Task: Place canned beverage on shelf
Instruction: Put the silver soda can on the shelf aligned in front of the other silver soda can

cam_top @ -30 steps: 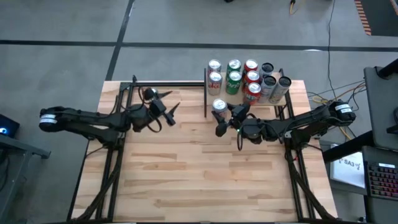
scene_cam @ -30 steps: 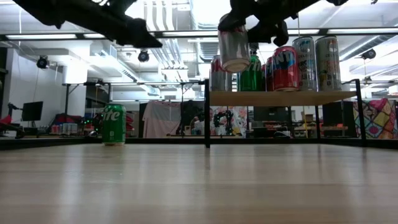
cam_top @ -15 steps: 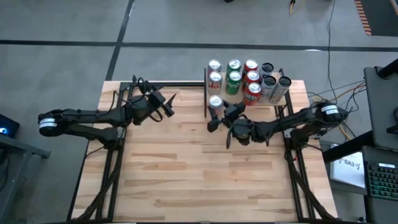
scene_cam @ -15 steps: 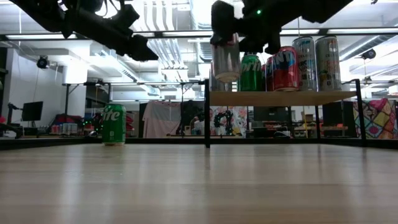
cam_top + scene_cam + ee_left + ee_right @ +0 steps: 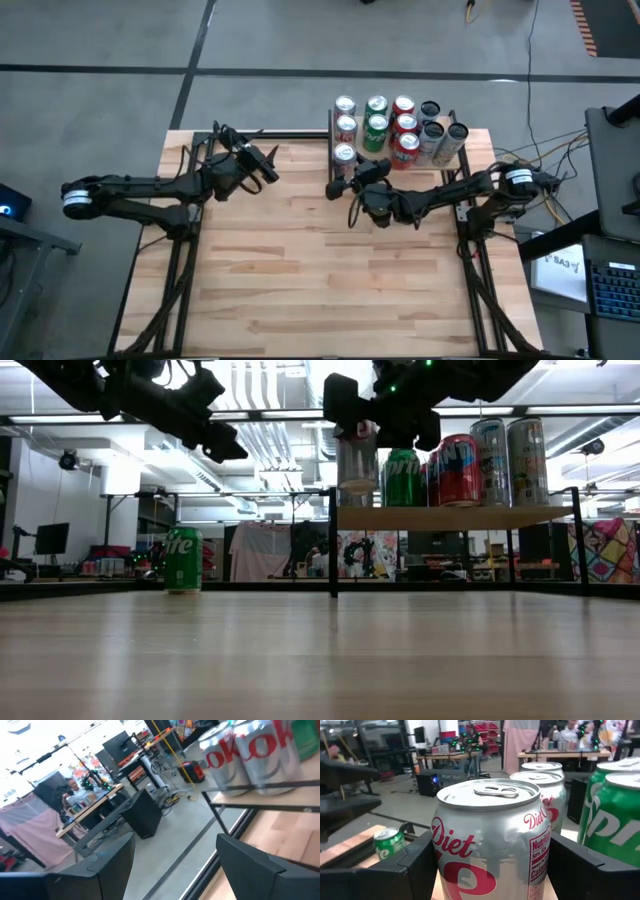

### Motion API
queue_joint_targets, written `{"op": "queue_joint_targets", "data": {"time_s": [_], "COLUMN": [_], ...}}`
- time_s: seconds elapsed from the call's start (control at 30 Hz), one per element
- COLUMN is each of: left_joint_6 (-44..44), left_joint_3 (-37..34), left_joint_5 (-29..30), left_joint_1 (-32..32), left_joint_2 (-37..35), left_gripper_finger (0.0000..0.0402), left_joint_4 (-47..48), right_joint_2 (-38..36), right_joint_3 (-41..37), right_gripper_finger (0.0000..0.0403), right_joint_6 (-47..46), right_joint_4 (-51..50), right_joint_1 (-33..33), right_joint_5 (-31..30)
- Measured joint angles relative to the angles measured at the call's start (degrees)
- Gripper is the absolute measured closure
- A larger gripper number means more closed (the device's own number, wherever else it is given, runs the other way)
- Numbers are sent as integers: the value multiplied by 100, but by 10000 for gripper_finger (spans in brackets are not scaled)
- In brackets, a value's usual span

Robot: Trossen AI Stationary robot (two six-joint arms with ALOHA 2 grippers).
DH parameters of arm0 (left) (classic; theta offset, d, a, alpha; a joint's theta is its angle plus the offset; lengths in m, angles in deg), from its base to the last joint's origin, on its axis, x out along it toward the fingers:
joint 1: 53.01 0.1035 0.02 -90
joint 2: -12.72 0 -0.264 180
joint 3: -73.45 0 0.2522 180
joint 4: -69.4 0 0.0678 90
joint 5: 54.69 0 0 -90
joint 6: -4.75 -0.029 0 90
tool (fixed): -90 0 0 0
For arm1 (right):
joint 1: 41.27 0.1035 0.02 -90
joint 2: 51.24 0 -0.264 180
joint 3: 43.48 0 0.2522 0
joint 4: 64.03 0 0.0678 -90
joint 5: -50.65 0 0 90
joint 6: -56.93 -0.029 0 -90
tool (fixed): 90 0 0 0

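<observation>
— One silver Diet can [image 5: 490,845] sits between my right claw [image 5: 345,180] fingers, upright, pinched on its side wall, at the near left corner of the shelf [image 5: 455,516].

— Is it resting on the board yet?

— From the low view its base looks about level with the wood, right beside the black corner post [image 5: 332,540], but I can't tell whether it has touched down. Behind it stand two more silver cans, with the green Sprite cans [image 5: 615,815] alongside.

— How will it handle?

— My guess: a thin, smooth metal wall, slippery and easy to dent, so a mid-height grip with modest squeeze suits it. If full, it carries some weight and could tip if let go tilted.

— And your other arm?

— My left claw [image 5: 262,163] hangs wide and empty above the table [image 5: 300,270], near its far left part, where a lone green can [image 5: 183,560] waits.
</observation>
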Motion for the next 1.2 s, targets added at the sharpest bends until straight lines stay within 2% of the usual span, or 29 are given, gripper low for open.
{"op": "queue_joint_targets", "data": {"time_s": [0.17, 0.4, 1.1, 1.2], "left_joint_6": [-173, -290, -353, -353], "left_joint_3": [0, 0, 2, 2], "left_joint_5": [140, 146, 182, 180], "left_joint_1": [6, 23, 32, 32], "left_joint_2": [112, 276, 290, 290], "left_gripper_finger": [137, 137, 137, 137], "left_joint_4": [60, 50, -74, -74], "right_joint_2": [73, 144, 441, 463], "right_joint_3": [-9, -9, 108, 162], "right_gripper_finger": [122, 122, 122, 105], "right_joint_6": [-418, -388, -279, -172], "right_joint_4": [-28, -35, 76, 55], "right_joint_1": [-91, -112, -483, -487], "right_joint_5": [-118, -427, -539, -541]}}
